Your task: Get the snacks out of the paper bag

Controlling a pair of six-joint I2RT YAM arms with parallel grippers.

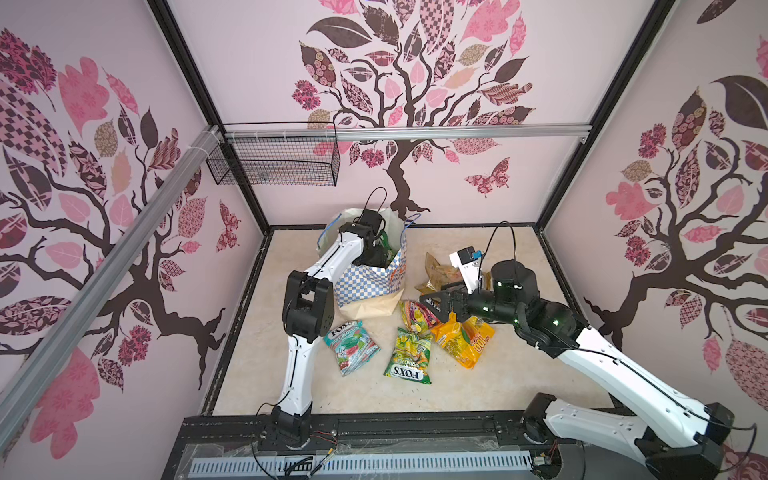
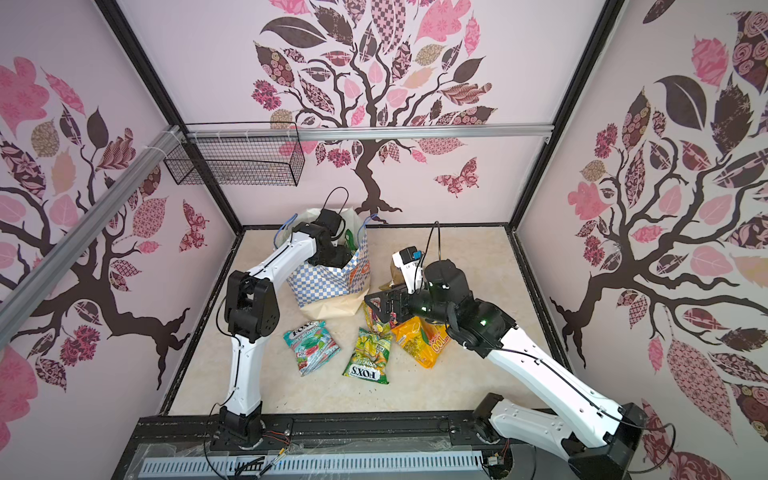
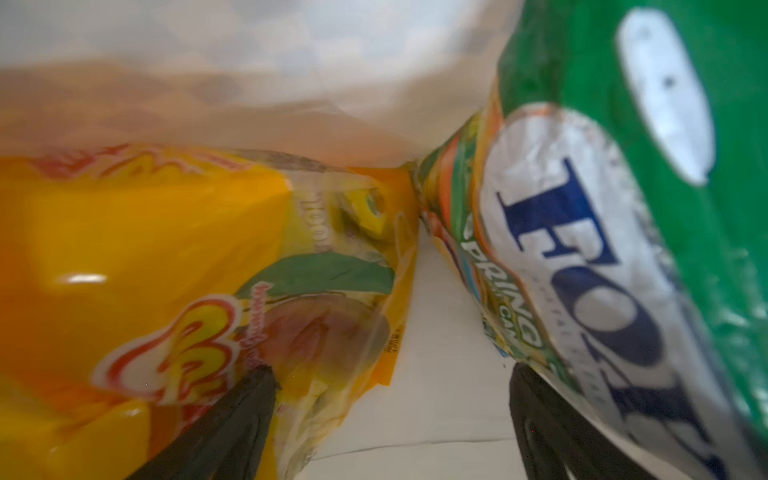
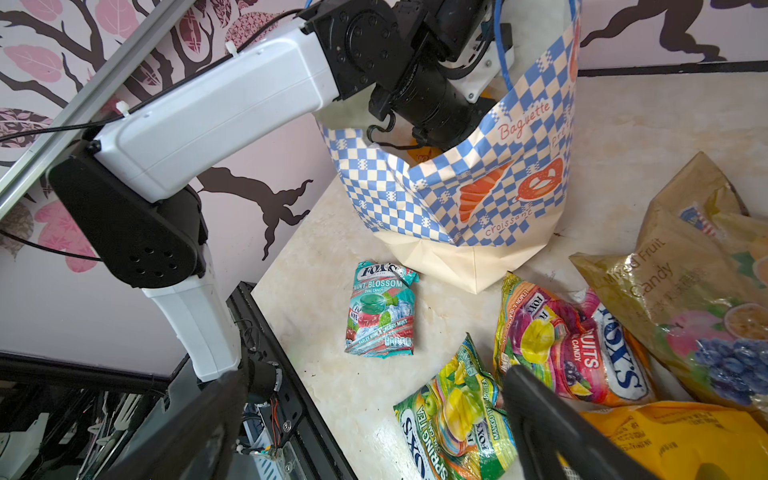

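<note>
**Surface and room.** The table (image 1: 519,374) is a cream marbled sheet inside a black frame. Three pale walls (image 1: 257,62) carry brown-and-pink tree decals. A black wire basket (image 1: 274,166) hangs from an aluminium rail (image 1: 457,132) at the far left.

**Count.**
- There is one paper bag (image 1: 365,286). It stands upright at the far side, left of centre, with its mouth open.
- Five snacks lie on the table near and to the right of the bag:
  - a teal packet (image 1: 351,347)
  - a green packet (image 1: 409,355)
  - an orange-pink packet (image 1: 415,316)
  - a yellow-orange bag (image 1: 465,338)
  - a gold-brown bag (image 1: 440,270), the farthest of the five
- Two more snacks are inside the paper bag: a yellow packet (image 3: 145,270) and a green FOX'S packet (image 3: 623,249).

**Grippers.**
- The left gripper (image 3: 390,374) is down inside the paper bag with its fingers spread wide. One finger lies against the yellow packet and the other against the green FOX'S packet. The white bag floor shows between them and nothing is clamped.
- The right gripper (image 4: 374,372) hangs over the packets on the table. Its fingers are wide apart and hold nothing.

**Hidden or unclear.**
- In both top views the bag wall and the wrist hide the left fingertips.
- The right arm covers part of the gold-brown bag and part of the yellow-orange bag.
- The left wrist view is blurred, so the yellow packet's lettering is unreadable.
- Both packets inside the bag are cut off at the edges of that view.
</note>
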